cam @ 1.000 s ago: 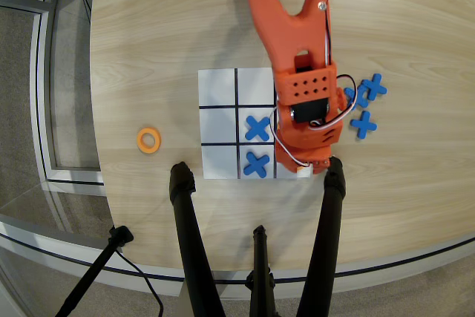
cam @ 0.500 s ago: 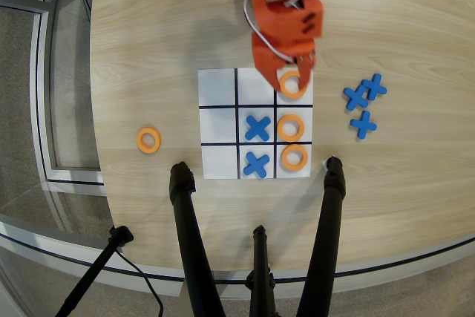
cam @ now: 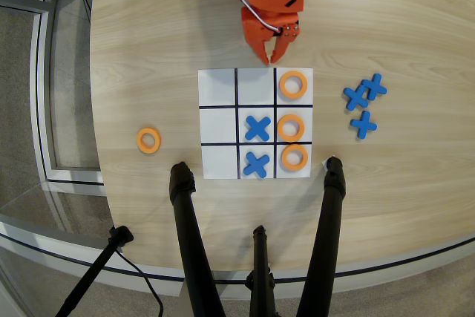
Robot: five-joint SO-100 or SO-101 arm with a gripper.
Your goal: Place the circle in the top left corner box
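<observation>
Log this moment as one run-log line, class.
gripper: empty, above grid's top edge | grid: three rings in right column, two X in middle column | spare ring: table, left of grid

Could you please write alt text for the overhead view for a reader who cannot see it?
A tic-tac-toe sheet holds three orange rings down its right column and two blue X pieces; a fourth ring lies left of it. The orange gripper hangs above, empty.

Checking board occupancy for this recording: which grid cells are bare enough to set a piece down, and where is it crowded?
Overhead view: the sheet's whole left column and the top middle cell are bare. The right column is crowded with three orange rings, the middle column with two blue X pieces. The gripper hangs over the top edge.
</observation>
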